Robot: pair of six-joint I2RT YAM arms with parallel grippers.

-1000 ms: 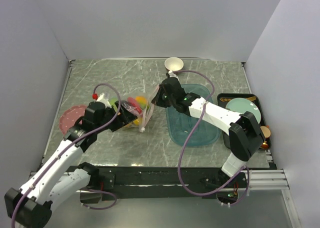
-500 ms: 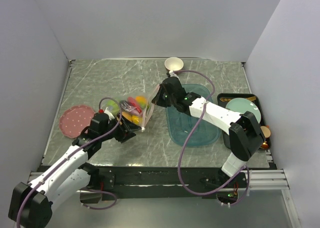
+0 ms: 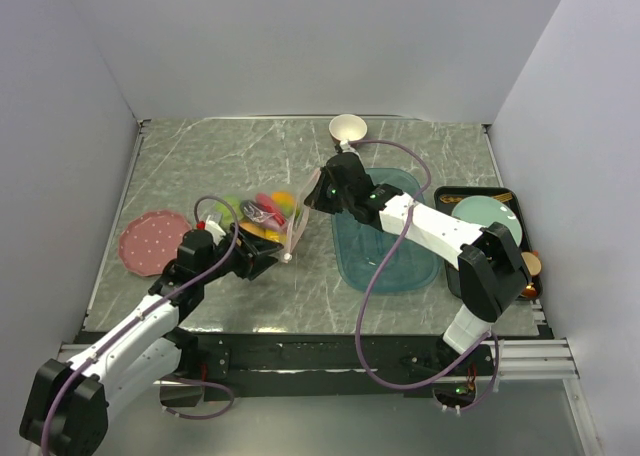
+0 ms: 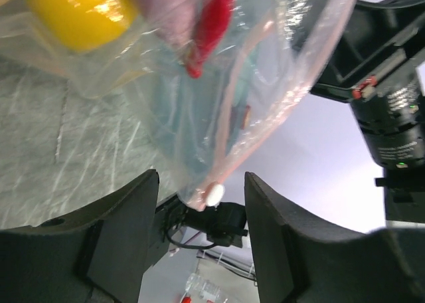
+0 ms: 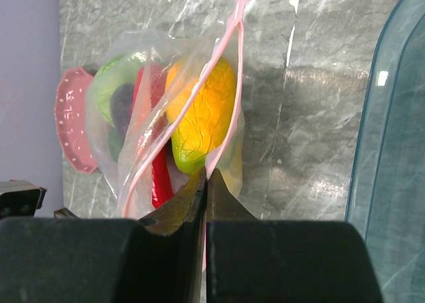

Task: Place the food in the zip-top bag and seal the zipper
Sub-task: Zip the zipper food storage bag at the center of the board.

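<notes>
A pink plate point(image 3: 148, 243) lies far left. Next to it, the left gripper point(image 4: 201, 183) stands half open around the near corner of the zip-top bag point(image 3: 262, 214), which sits mid-table holding the food point(image 3: 280, 204), a lemon point(image 4: 80, 10) and a chili point(image 4: 211, 30) among it. The right gripper point(image 5: 204, 177) pinches the zipper point(image 3: 296, 224) at its far end. A teal tray point(image 3: 400, 261) lies to the right. A second ago the left gripper was wider, at the bag's left side.

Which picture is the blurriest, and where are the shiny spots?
Left wrist view: blurriest, the zip-top bag sits too close, and white glints dot the yellow fruit. Right wrist view: sharper, with a bright glare spot on the teal tray. Top view: even light, everything small but clear.
</notes>
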